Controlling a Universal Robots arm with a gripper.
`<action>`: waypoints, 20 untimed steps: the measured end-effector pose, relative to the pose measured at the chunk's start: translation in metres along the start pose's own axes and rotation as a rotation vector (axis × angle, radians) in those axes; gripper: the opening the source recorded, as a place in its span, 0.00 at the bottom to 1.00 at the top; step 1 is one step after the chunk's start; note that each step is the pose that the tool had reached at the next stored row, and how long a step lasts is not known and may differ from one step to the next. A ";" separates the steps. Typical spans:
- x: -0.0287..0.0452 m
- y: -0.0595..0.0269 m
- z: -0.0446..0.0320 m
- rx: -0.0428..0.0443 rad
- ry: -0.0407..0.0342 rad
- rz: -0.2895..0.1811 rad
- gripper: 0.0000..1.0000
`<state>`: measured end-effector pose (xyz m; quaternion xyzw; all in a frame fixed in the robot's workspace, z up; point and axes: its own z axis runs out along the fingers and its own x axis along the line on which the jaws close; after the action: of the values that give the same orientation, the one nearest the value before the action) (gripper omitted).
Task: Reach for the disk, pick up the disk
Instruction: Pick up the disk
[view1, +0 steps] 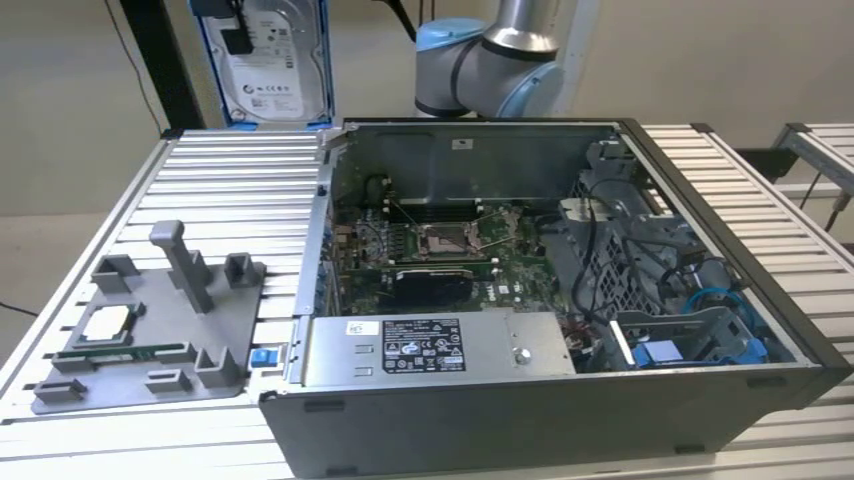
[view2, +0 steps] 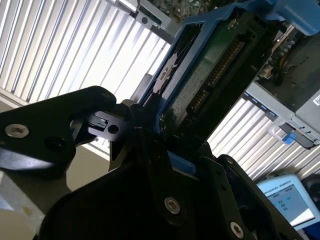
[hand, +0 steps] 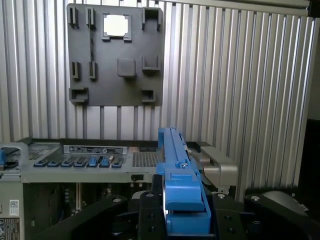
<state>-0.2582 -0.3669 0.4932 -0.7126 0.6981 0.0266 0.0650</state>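
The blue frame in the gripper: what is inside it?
A silver-grey disk with a white label; the second wrist view shows its green circuit board. The gripper, shut on it, hides one end.

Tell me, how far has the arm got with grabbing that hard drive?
The reach looks finished: in the first wrist view the gripper is clamped on the blue frame of the disk. The disk is in hand, upright and apparently lifted off the ribbed table, past its far edge in the exterior view. Nothing of the pick-up appears left.
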 end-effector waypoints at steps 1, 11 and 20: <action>0.0000 -0.0021 0.0001 -0.0001 -0.0003 0.000 0.00; 0.0005 -0.0232 0.0012 0.0001 -0.0046 0.000 0.00; 0.0010 -0.0414 0.0022 0.0002 -0.0084 0.000 0.00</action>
<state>-0.2167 -0.3669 0.4932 -0.7123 0.6980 0.0295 0.0680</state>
